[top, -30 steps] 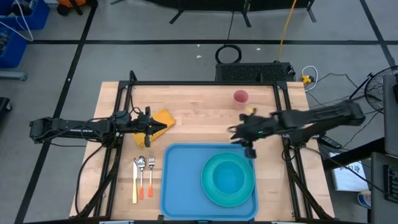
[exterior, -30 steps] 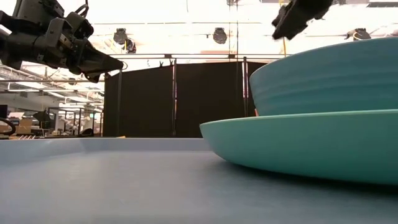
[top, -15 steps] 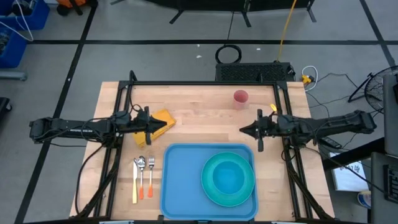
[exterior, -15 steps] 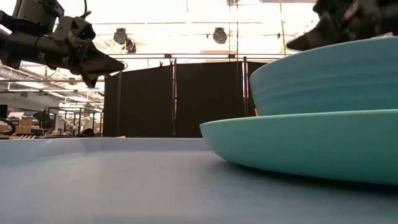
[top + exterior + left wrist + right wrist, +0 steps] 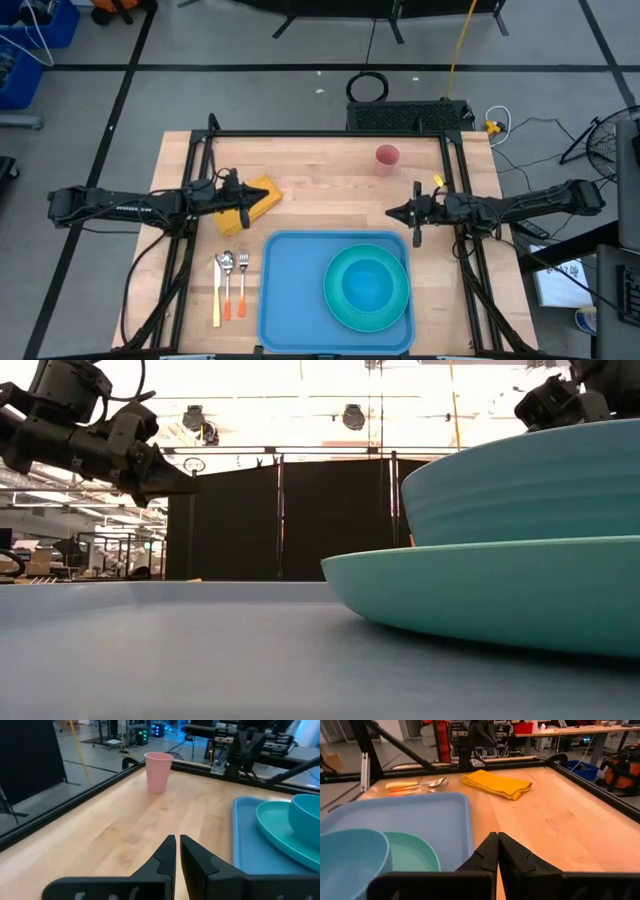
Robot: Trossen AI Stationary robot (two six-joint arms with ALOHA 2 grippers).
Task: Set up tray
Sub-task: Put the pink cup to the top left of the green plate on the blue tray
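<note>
Tray setup stands partly done: the large flat blue rectangular plastic tray [image 5: 295,290] lies at the lower centre of the high view, carrying a round turquoise plate [image 5: 400,312] with a turquoise bowl [image 5: 366,281] nested on it, toward the tray's right side. Left of the tray lie metal cutlery pieces with orange handles [image 5: 230,285]. The left gripper [image 5: 243,205], jaws pressed together and empty, hovers at a folded yellow cloth napkin [image 5: 265,190]. The right gripper [image 5: 397,213], likewise closed on nothing, hangs just above the tray's upper right corner. A pink plastic cup [image 5: 387,158] stands near the table's upper edge. The tray looks stiff, light and smooth-surfaced; its low raised rim seems the surest hold.
</note>
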